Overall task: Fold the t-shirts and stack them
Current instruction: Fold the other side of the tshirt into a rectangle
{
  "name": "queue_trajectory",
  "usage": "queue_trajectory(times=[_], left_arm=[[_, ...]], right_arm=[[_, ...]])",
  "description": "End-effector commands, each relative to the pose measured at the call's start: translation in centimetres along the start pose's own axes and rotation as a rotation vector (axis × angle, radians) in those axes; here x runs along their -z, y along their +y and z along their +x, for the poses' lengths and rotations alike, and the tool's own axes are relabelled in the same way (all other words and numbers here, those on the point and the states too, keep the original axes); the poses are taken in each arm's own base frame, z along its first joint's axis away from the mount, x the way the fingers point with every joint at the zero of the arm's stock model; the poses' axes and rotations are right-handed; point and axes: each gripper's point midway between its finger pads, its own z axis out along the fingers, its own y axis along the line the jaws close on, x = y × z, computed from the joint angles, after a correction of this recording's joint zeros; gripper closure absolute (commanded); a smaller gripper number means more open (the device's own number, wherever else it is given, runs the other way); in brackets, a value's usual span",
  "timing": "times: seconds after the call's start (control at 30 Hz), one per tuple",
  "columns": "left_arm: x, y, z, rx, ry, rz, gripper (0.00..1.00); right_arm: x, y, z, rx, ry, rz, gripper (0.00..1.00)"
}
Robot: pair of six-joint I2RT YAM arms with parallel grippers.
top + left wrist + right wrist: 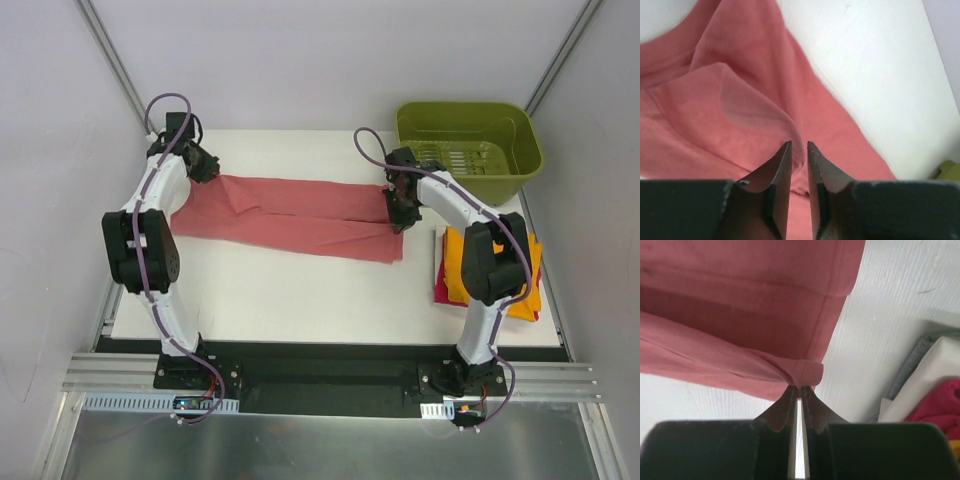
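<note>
Cloth first: the red shirt (290,215) lies on the white worktop (300,295) as a long band. Its long axis runs left to right, slanting a little toward the near edge on the right. It is soft, matte, dusty-red knit, and a lengthwise crease runs along the middle.

The left end is at the far left corner and rises off the worktop toward the left gripper (208,168). In the left wrist view a rounded ridge of cloth runs up to that gripper (799,145). Its dark, tapered fingers (780,175) are drawn almost together and pinch the cloth in the narrow slit between them.

The right end is squared off with a stitched hem and stops just short of the stack. The right gripper (398,218) has it at the near corner. In the right wrist view this gripper (800,387) is pressed together on a small puckered tab of hem, and folds fan out from that spot.

Right of that gripper, behind its arm, an orange shirt (522,290) lies folded on a pink shirt (443,290). Beyond them, at the far right corner, sits the olive plastic tub (470,150).
</note>
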Motion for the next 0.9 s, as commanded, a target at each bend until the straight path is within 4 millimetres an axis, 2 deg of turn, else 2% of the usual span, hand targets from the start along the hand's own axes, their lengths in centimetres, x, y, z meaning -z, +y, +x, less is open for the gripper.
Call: queue_trajectory(times=[0.0,0.1,0.13,0.2,0.23,0.3,0.33,0.37,0.43,0.47,0.57,0.63,0.7,0.87], left_arm=[[-2.6,-2.1,-0.8,-0.062,0.001,0.025,0.78],[-4.0,-3.7,-0.7,-0.086,0.046,0.076,0.47],[-4.0,-4.2,-0.3,-0.087,0.072,0.099,0.01],[-3.8,-4.6,0.0,-0.095,0.088,0.118,0.00],[-3.4,-4.6,0.3,-0.099,0.090,0.120,0.01],[-2.6,-4.1,1.3,-0.110,0.105,0.115,0.01],[-2.3,-3.7,1.7,-0.110,0.115,0.114,0.01],[-1.8,-2.9,2.7,-0.111,0.136,0.105,0.01],[-1.4,-2.1,3.8,-0.111,0.157,0.091,0.01],[-1.2,-1.1,4.8,-0.112,0.177,0.073,0.01],[-1.2,1.0,6.4,-0.104,0.208,0.030,0.01],[-1.4,1.8,7.0,-0.098,0.225,0.015,0.01],[-1.8,1.9,7.7,-0.092,0.253,0.015,0.01],[-3.2,0.1,8.6,-0.083,0.317,0.062,0.01]], right_arm=[[-0.3,-1.0,-2.8,-0.004,-0.051,0.047,0.92],[-0.3,-2.1,-4.0,-0.021,-0.069,0.117,0.69],[0.0,-2.4,-4.0,-0.026,-0.073,0.135,0.53],[0.9,-2.4,-4.3,-0.031,-0.094,0.128,0.43],[0.8,-2.3,-3.8,-0.031,-0.088,0.120,0.33],[1.8,-2.0,-3.5,-0.036,-0.112,0.095,0.17],[1.4,-1.7,-2.5,-0.032,-0.093,0.077,0.01],[2.2,-1.4,-2.3,-0.034,-0.113,0.059,0.00],[1.9,-0.4,-0.8,-0.022,-0.094,0.013,0.00],[2.6,-0.1,-0.4,-0.018,-0.109,-0.005,0.01],[3.1,1.5,0.9,0.021,-0.118,-0.057,0.01],[3.5,2.4,1.3,0.057,-0.129,-0.075,0.00],[4.0,2.7,1.7,0.077,-0.139,-0.077,0.00],[4.4,2.9,1.7,0.076,-0.156,-0.076,0.00]])
